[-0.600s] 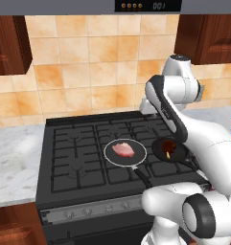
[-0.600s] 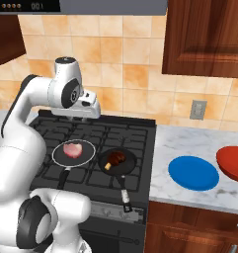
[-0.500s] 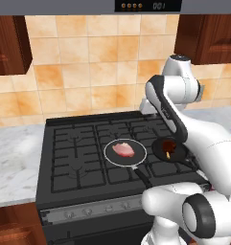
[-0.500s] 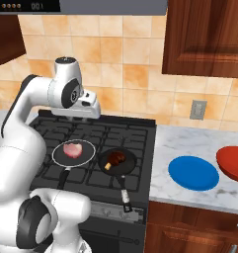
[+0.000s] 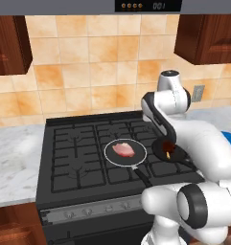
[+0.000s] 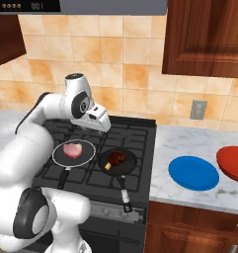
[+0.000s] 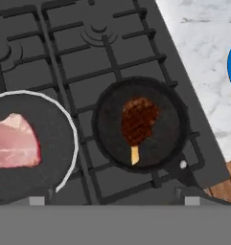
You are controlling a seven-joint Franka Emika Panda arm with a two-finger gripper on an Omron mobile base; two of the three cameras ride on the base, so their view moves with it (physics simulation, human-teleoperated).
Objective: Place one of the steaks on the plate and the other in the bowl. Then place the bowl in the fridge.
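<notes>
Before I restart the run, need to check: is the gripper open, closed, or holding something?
Gripper: open, holding nothing, above the stove.

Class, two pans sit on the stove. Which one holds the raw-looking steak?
The white-rimmed pan, on the stove's left: its steak is pale pink. The all-black pan beside it holds the dark brown steak.

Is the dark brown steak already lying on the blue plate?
No, the dark brown steak lies in a black frying pan on the stove, while the blue plate stands bare on the counter.

Steaks point(image 7: 138, 120) lie in pans point(image 7: 172, 129) on stove point(image 6: 140, 133); plate point(image 6: 193, 172) rightward.
</notes>
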